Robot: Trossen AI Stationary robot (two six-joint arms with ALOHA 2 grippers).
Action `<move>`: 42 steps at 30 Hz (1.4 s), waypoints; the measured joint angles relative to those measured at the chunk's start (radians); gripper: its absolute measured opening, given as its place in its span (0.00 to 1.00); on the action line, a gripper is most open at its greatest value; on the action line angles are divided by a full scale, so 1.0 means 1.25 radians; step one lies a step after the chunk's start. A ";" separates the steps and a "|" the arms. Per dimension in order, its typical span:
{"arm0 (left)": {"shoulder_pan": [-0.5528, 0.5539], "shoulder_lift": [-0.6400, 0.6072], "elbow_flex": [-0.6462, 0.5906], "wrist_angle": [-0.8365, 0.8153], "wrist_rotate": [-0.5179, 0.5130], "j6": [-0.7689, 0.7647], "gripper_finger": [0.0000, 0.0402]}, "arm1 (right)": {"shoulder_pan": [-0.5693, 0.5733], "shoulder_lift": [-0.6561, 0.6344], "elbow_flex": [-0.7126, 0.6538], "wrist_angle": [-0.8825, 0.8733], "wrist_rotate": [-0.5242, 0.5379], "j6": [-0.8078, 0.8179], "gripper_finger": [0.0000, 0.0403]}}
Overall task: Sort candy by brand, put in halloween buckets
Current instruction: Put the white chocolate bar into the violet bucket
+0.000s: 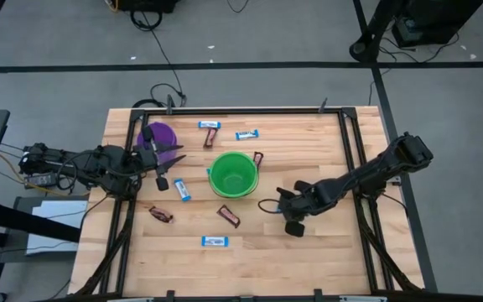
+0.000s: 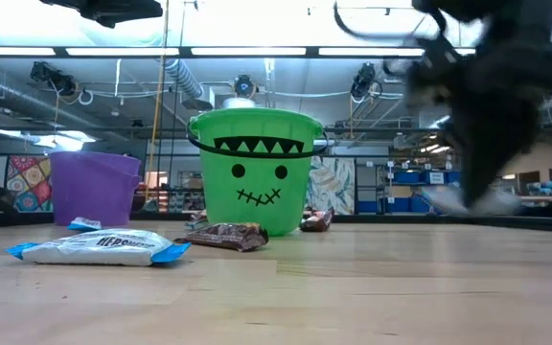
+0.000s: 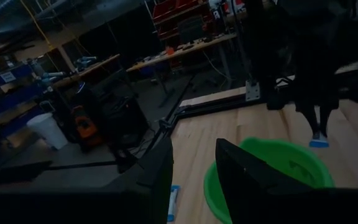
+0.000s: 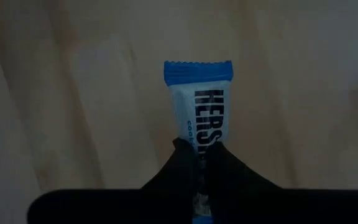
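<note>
Now, the moment line by line.

Right hand: the right hand has its fingers pinched around the middle of a blue-and-white bar; in the wrist view the bar's long axis runs straight out from the fingertips, away from the wrist.

Where that bar is: low over the bare wood of the worktop, on the right side of the green bucket; whether it has left the wood cannot be told.

Key relation: the green bucket lies near the right hand, toward the middle of the worktop, while the purple bucket is well apart on the far left. Which bucket takes this brand is not shown; if it is the purple one, the carry crosses past the green bucket.

Left hand: the left hand hangs just beside the purple bucket, its fingers apart with nothing between them. It is the nearer arm to purple.

Buckets: two, one green, one purple.

Blue-and-white bars: six counted, five loose on the wood plus the held one.

Dark brown bars: four visible, one touching the green bucket's rim.

Inside the buckets: hard to tell.
</note>
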 joint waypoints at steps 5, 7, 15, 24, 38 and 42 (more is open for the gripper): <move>0.000 -0.016 0.000 0.006 -0.020 0.048 0.32 | -0.030 -0.001 0.136 0.009 0.135 -0.140 0.07; 0.000 -0.025 0.000 0.005 -0.044 0.050 0.32 | -0.050 -0.002 0.178 0.035 0.170 -0.214 0.09; 0.000 -0.066 0.000 -0.155 -0.158 0.020 0.32 | -0.189 -0.002 0.226 0.201 0.152 -0.485 0.08; 0.000 -0.070 0.000 -0.267 -0.164 -0.124 0.32 | -0.316 0.001 0.226 0.338 0.008 -0.544 0.08; 0.000 -0.068 0.000 -0.257 -0.162 -0.129 0.32 | -0.272 0.106 0.226 0.482 -0.089 -0.516 0.08; 0.000 -0.068 0.000 -0.261 -0.162 -0.145 0.32 | -0.281 0.106 0.226 0.497 -0.096 -0.518 0.08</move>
